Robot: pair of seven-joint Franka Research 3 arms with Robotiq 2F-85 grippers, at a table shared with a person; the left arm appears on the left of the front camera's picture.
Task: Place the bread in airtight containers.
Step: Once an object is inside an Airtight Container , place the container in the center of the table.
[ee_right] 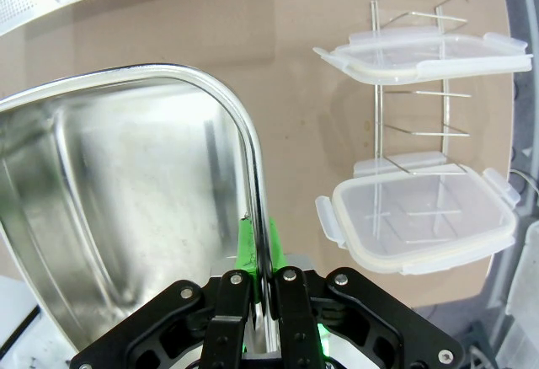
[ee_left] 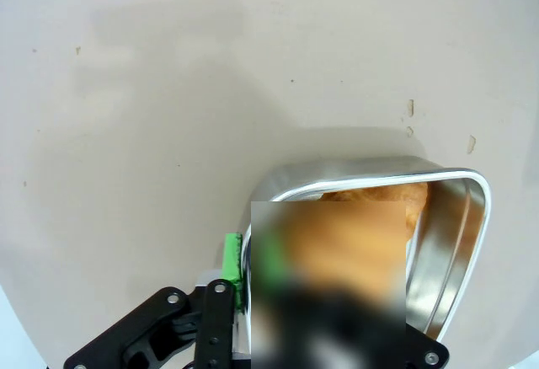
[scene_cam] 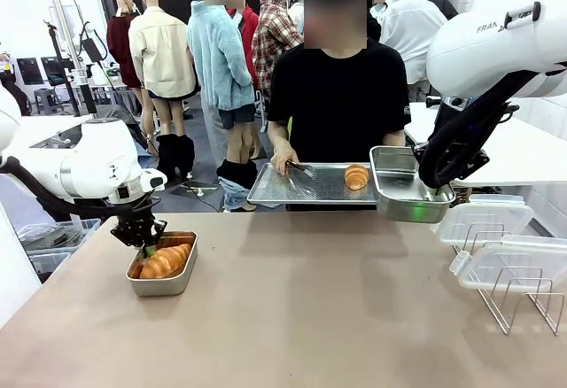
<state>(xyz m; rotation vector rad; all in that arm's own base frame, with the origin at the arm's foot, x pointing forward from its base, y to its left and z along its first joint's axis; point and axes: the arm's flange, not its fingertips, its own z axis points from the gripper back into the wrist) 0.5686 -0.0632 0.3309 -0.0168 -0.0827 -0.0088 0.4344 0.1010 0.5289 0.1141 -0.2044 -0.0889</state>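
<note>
From the front, the left claw (scene_cam: 147,244) sits low over a roll (scene_cam: 166,259) lying in a tin (scene_cam: 164,285) at the left of the desk (scene_cam: 310,317). I cannot tell whether its jaws grip the roll or have let go. The right claw (scene_cam: 434,195) holds an empty tin (scene_cam: 399,175) by its rim, lifted just beside the tray (scene_cam: 301,195), where a person's hand (scene_cam: 285,165) works tongs near a second roll (scene_cam: 356,176). Two clear lids (scene_cam: 483,220) rest on a wire rack (scene_cam: 514,304) at the right. The left wrist view shows the tin's rim with the roll inside and one green pad (ee_left: 233,259) just outside its wall; the gap is hidden. In the right wrist view, the claw is pinched tight on the empty tin's rim. One roll looks placed. Next the left claw should lift clear, the empty tin be held level for the second roll, and the lids go on.
</note>
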